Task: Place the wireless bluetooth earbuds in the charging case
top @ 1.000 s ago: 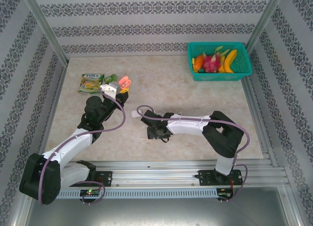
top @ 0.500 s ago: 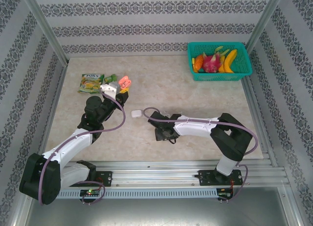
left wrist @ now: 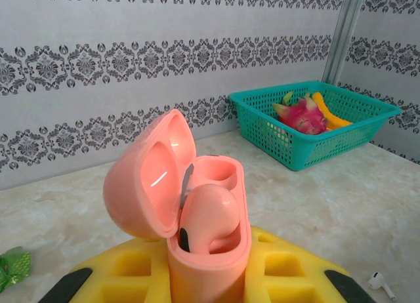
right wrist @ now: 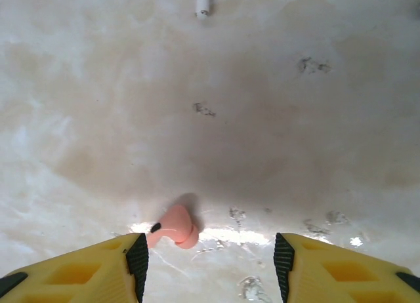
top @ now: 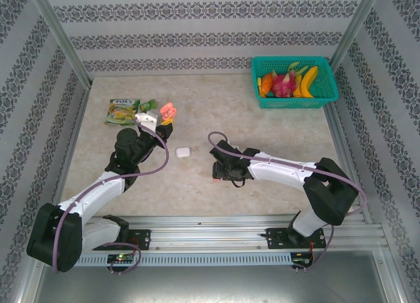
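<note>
Firmly, left claw grips pink case; right claw gapes.

damask-striped wallpaper walls, beige marbled tabletop, aluminium corner posts

Teal basket w/ fruit — snack pkt

The top camera is looking down from high behind the near edge over the whole table. The left wrist camera is sitting raised behind the pink charging case, facing level toward the teal basket, shared with the top view. The right wrist camera is staring straight down, close above the table
</note>
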`<state>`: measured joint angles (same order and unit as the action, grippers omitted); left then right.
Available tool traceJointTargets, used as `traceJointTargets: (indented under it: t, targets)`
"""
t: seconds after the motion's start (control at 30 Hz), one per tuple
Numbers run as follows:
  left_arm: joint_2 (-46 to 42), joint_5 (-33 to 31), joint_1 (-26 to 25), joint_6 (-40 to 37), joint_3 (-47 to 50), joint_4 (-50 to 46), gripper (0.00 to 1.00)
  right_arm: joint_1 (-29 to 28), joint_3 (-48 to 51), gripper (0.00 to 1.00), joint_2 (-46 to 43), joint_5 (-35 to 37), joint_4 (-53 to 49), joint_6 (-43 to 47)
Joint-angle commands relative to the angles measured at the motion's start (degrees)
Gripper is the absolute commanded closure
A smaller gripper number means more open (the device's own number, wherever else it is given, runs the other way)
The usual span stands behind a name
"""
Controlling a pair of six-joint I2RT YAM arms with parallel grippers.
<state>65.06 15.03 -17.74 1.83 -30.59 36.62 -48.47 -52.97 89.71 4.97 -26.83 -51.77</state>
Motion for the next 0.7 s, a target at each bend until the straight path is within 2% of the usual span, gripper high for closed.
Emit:
traceJointTargets:
  t: [0.0,0.27,0.67]
  targets:
    - [0.2,1.3,0.7,1.1,-1.2,2.0,1.0,0.7,1.2,0.46,1.2,-2.2,1.8,-5.8]
    - [0.3,0.2,0.6,1.2,-1.3,2.2,1.0,-1.4,3.1,0.48,-0.1,-0.6,3.4,-25.9]
    - [1.1,-1.3,0.6,1.5,-1.1,3.3,1.0,-2.9,-0.7,0.49,4.8,-2.6,2.9,-31.8]
